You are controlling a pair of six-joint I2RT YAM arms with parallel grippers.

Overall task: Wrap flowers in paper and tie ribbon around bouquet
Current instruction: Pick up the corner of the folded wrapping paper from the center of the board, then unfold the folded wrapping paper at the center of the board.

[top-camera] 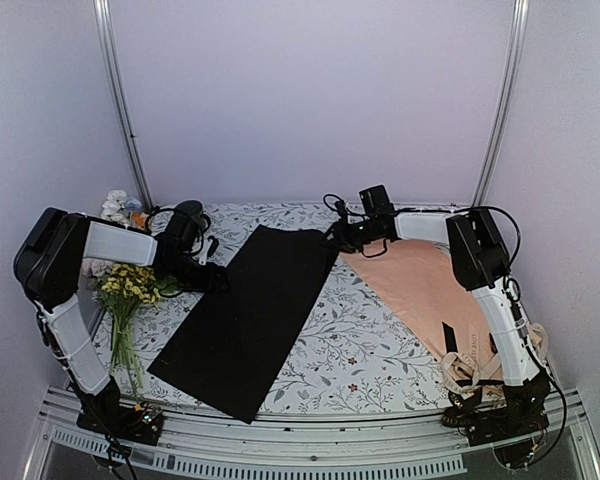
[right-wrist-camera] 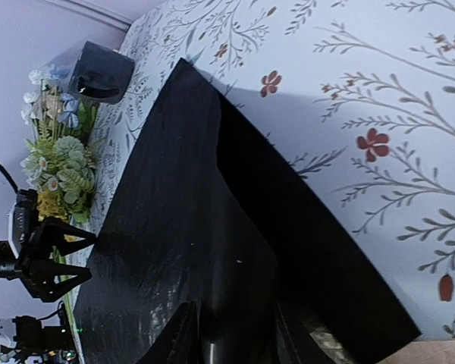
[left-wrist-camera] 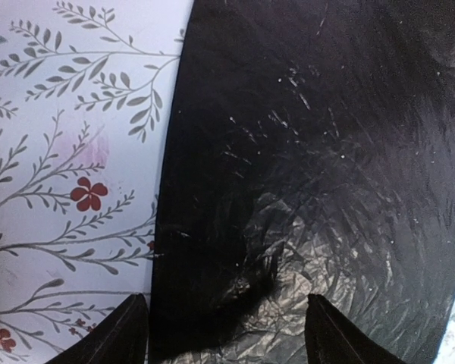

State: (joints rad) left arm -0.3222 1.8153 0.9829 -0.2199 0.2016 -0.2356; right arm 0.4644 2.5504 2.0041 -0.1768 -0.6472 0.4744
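We close on the black paper's raised corner

Our right gripper (right-wrist-camera: 235,322) is closing on the black paper (top-camera: 248,312); our left gripper (left-wrist-camera: 226,299) holds its fingers apart over the sheet's edge.

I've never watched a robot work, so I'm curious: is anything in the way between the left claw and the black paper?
Nothing visible does. The left gripper hangs open directly over the paper, near its edge. Between its jaws only the black sheet shows, with the tablecloth alongside.
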